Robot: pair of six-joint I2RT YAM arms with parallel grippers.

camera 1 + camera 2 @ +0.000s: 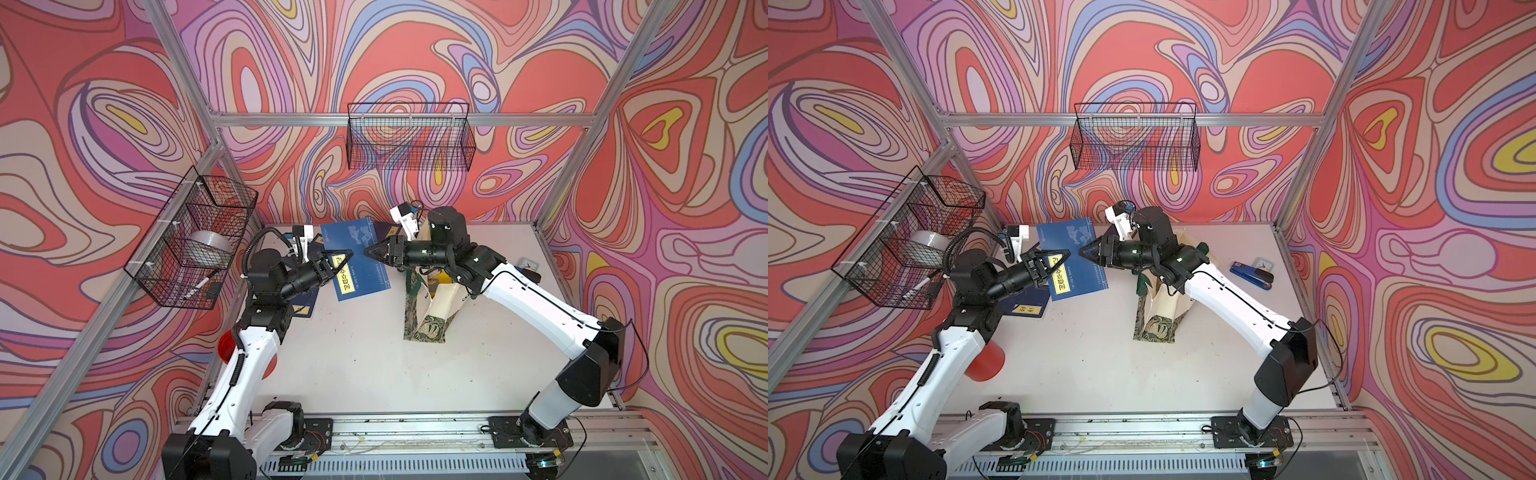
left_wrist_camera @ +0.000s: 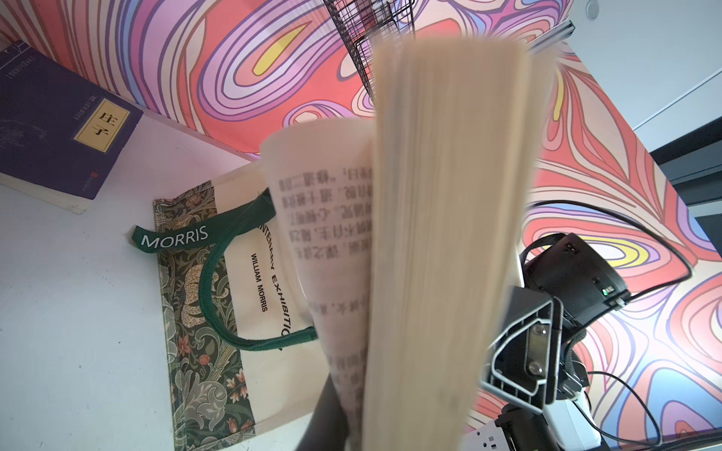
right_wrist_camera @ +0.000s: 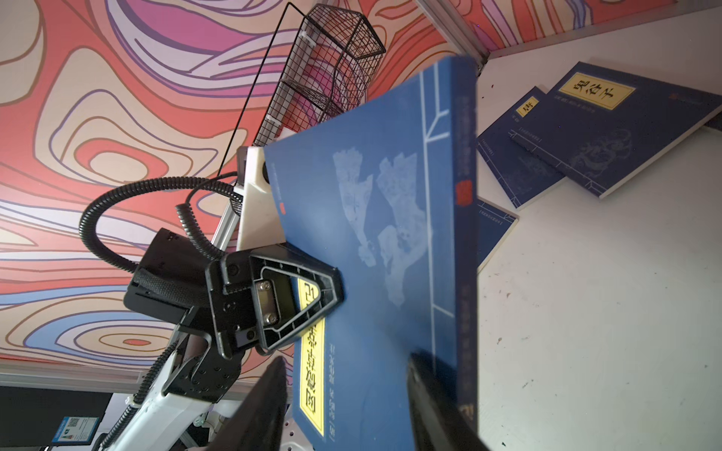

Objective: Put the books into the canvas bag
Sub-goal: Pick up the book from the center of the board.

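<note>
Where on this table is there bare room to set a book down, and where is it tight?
Biggest free patch: the table between the red cup, the canvas bag and the front rail. Also bare: near-right, between the bag and the table's edge. Crowded: far left, where navy books lie, and far right by the stapler.

Found navy blue paperback book (image 1: 362, 270) pinched in black left gripper (image 1: 347, 254), raised off white table (image 1: 365, 357); noted black right gripper (image 1: 369, 252) at its edge.

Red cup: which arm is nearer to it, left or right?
Left. The left arm has its white link right beside the red cup, partly hiding it in both top views. The right arm stands across the table, far from it.
</note>
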